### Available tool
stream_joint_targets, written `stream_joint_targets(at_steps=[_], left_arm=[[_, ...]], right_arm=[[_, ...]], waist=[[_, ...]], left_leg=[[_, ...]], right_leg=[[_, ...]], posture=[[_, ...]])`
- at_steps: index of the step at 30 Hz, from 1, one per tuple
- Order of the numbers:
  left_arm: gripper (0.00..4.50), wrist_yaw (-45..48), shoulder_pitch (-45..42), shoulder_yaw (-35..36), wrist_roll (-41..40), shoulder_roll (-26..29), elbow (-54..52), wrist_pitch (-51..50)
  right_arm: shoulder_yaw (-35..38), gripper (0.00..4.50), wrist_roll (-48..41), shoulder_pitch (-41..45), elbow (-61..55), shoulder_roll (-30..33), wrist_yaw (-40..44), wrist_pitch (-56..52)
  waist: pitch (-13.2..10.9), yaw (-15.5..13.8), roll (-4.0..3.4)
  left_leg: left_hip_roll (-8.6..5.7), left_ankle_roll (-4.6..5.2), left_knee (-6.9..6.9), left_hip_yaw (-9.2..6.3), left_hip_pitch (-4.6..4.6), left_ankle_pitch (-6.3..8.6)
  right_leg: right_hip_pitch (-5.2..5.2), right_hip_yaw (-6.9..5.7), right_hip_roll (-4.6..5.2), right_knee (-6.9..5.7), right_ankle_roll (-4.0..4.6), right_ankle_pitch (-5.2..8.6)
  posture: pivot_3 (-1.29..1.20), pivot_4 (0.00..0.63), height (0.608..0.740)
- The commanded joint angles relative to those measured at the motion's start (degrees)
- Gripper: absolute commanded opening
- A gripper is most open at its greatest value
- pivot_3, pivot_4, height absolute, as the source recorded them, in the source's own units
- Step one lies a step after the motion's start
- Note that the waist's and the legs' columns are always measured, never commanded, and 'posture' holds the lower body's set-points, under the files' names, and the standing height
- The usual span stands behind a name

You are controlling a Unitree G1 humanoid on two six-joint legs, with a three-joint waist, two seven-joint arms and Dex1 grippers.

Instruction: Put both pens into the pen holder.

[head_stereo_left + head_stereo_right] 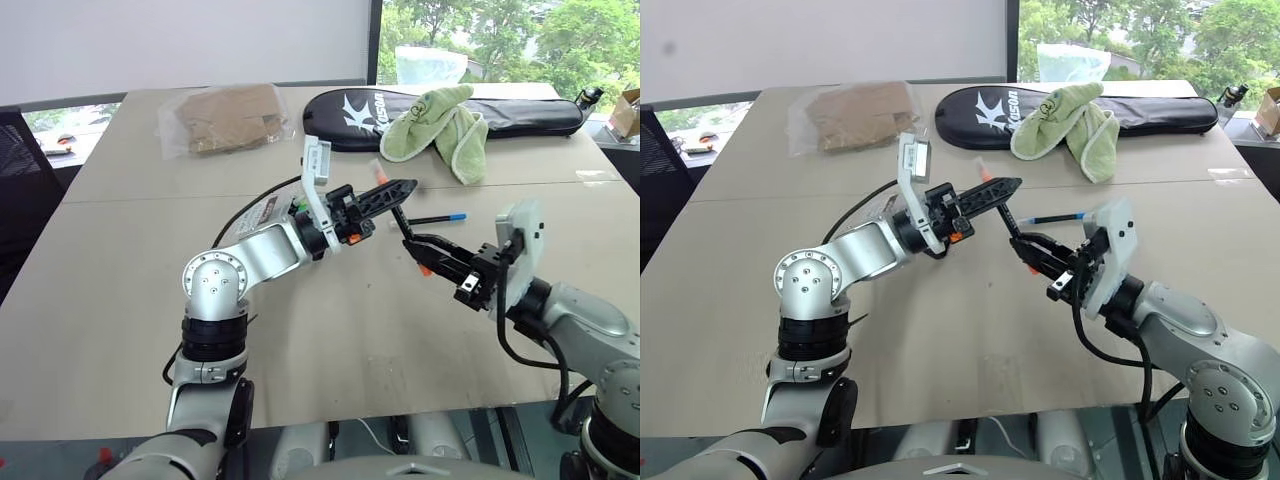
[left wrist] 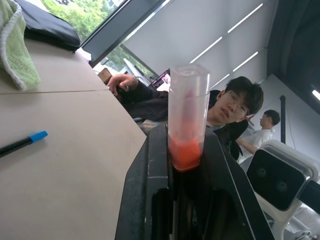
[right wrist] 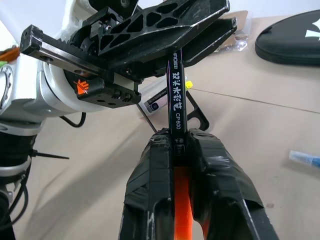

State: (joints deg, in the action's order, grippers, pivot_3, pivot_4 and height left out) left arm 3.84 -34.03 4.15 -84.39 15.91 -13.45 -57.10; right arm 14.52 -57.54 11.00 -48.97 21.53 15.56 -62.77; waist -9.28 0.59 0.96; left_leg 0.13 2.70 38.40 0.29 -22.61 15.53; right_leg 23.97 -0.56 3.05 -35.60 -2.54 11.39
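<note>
Both grippers meet in the air above the table on the orange pen (image 1: 402,220), which has a black middle. My left gripper (image 1: 405,187) is shut on its upper part, and the clear, orange-tipped end (image 2: 187,110) sticks out past the fingers. From below, my right gripper (image 1: 412,241) is shut on the orange lower end (image 3: 181,200). The black pen with the blue cap (image 1: 438,218) lies flat on the table just behind the grippers. The pen holder (image 1: 262,212), a clear box with a printed label, stands behind my left forearm and is partly hidden.
A long black racket bag (image 1: 520,112) lies along the table's far edge with a green towel (image 1: 445,125) draped over it. A plastic bag of brown material (image 1: 225,118) sits at the far left. People (image 2: 230,107) sit beyond the table's right side.
</note>
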Motion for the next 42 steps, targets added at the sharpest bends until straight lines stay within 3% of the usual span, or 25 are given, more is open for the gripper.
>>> stream_joint_targets(at_steps=[1, 3, 6, 9, 13, 20, 26, 40, 41, 42], left_arm=[[0.0, 4.2, -2.8, 3.4, 3.7, 5.9, -3.6, 1.6], [0.0, 7.7, -5.1, 5.1, 6.2, 10.8, -3.2, 2.3], [0.0, 14.3, -9.2, 7.6, 10.4, 19.0, -0.9, 2.9], [0.0, 21.2, -10.5, 6.3, 17.1, 24.8, 0.4, 4.4], [0.0, 32.0, -9.7, -0.4, 30.0, 30.6, 0.7, 10.0], [0.0, 40.2, -10.4, -6.2, 43.6, 31.0, 5.6, 16.8], [0.0, 46.6, -13.4, -7.3, 49.3, 31.7, 10.2, 18.0], [0.0, 60.5, -18.2, -21.5, 69.8, 30.1, 17.7, 30.0], [1.01, 61.0, -18.3, -22.0, 70.9, 30.1, 18.1, 30.5], [1.36, 61.7, -18.4, -22.2, 71.4, 30.0, 18.4, 30.5]], right_arm=[[0.3, 2.11, -0.3, -0.4, -0.6, 2.8, 2.2, 4.5], [-0.6, 3.18, 1.1, 0.2, -0.2, 5.3, 3.2, 5.9], [-2.7, 4.41, 4.9, 1.4, 0.8, 10.2, 5.9, 8.4], [-5.8, 4.41, 8.7, 1.6, 1.6, 14.2, 9.5, 11.2], [-9.4, 4.41, 13.4, 2.1, 4.7, 15.2, 11.5, 15.2], [-11.9, 4.41, 18.4, -0.3, 5.7, 14.1, 11.3, 19.2], [-11.7, 4.41, 20.5, -4.6, 4.3, 13.0, 9.8, 20.6], [-14.6, 4.41, 26.8, -5.4, 6.4, 10.4, 7.3, 22.0], [-14.9, 4.5, 27.5, -5.2, 6.7, 10.3, 7.0, 21.9], [-15.1, 4.5, 28.4, -5.0, 7.2, 10.5, 6.9, 21.8]], waist=[[0.0, 0.0, 0.01], [0.0, 0.1, 0.01], [-0.1, 0.0, 0.04], [-0.1, 0.0, 0.03], [-0.1, -0.2, 0.13], [-0.2, -0.4, 0.29], [-0.3, -0.4, 0.36], [-0.3, -0.4, 0.37], [-0.3, -0.4, 0.37], [-0.3, -0.4, 0.38]], left_leg=[[0.0, 0.0, 0.0, 0.01, 0.01, 0.0], [0.0, -0.01, -0.01, 0.02, 0.0, 0.0], [0.0, -0.01, -0.02, 0.05, -0.03, -0.01], [0.0, -0.01, -0.03, 0.15, -0.02, -0.01], [0.01, -0.05, -0.04, 0.18, -0.05, -0.02], [0.04, -0.21, -0.04, 0.3, -0.16, -0.12], [0.06, -0.17, -0.05, 0.32, -0.22, -0.1], [0.05, 0.0, 0.03, 0.44, -0.13, 0.0], [0.06, 0.0, 0.04, 0.44, -0.13, 0.0], [0.06, 0.0, 0.04, 0.46, -0.13, 0.0]], right_leg=[[0.0, 0.01, 0.0, -0.01, 0.0, 0.0], [0.03, 0.01, -0.03, -0.02, 0.0, 0.0], [0.09, 0.01, -0.04, -0.01, 0.01, 0.01], [0.1, 0.08, -0.02, 0.02, 0.0, 0.02], [0.11, 0.09, -0.02, 0.11, -0.02, 0.02], [0.24, 0.19, 0.01, 0.11, -0.01, 0.02], [0.29, 0.19, 0.0, 0.11, -0.24, -0.1], [0.3, 0.29, -0.03, -0.09, -0.21, -0.08], [0.3, 0.29, -0.04, -0.09, -0.22, -0.09], [0.3, 0.31, -0.04, -0.1, -0.24, -0.1]], posture=[[0.0, 0.15, 0.74], [0.0, 0.15, 0.74], [0.0, 0.15, 0.74], [0.0, 0.15, 0.74], [0.0, 0.15, 0.74], [0.0, 0.15, 0.74], [0.0, 0.15, 0.74], [0.0, 0.15, 0.74], [0.0, 0.15, 0.74], [0.0, 0.15, 0.74]])
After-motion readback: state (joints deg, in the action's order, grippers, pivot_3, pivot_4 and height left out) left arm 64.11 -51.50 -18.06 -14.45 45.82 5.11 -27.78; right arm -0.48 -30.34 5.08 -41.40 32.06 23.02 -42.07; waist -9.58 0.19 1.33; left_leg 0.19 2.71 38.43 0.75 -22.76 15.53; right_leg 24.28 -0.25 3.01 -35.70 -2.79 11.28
